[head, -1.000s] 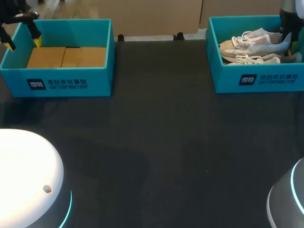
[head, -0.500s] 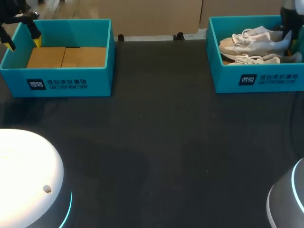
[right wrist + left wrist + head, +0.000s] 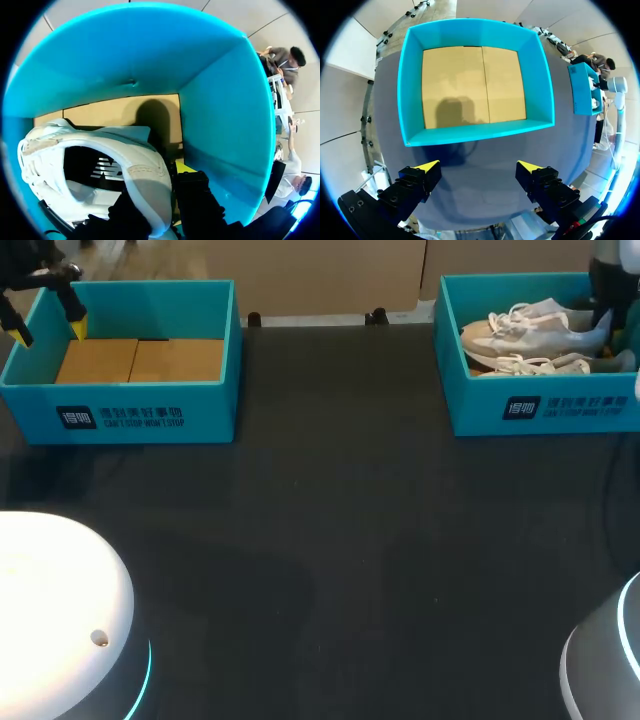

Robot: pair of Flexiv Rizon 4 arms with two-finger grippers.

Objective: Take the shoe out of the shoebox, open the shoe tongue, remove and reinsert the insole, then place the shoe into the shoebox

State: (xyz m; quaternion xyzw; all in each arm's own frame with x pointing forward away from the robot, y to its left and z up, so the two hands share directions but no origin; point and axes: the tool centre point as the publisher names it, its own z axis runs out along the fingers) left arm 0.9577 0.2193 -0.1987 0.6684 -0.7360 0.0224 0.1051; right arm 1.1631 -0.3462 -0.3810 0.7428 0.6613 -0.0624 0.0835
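Two pale grey-white shoes lie in the teal shoebox (image 3: pixel 540 410) at the table's far right. My right gripper (image 3: pixel 603 318) reaches into the box from above and is shut on the heel of the upper shoe (image 3: pixel 530 330), which sits slightly raised over the other shoe (image 3: pixel 545 365). In the right wrist view the shoe's (image 3: pixel 135 160) heel collar is pinched in the gripper (image 3: pixel 167 180), close to the box wall (image 3: pixel 215 115); its opening looks dark inside. My left gripper (image 3: pixel 48 332) hangs open at the far left.
A second teal box (image 3: pixel 120 390) with a bare cardboard floor stands at the far left, right ahead of my left gripper (image 3: pixel 478 167) and below it. Its near wall (image 3: pixel 475 132) faces the fingers. Dark tabletop spans between the two boxes.
The upper shoe has stayed about where it was in my right gripper. My left arm has stayed still.
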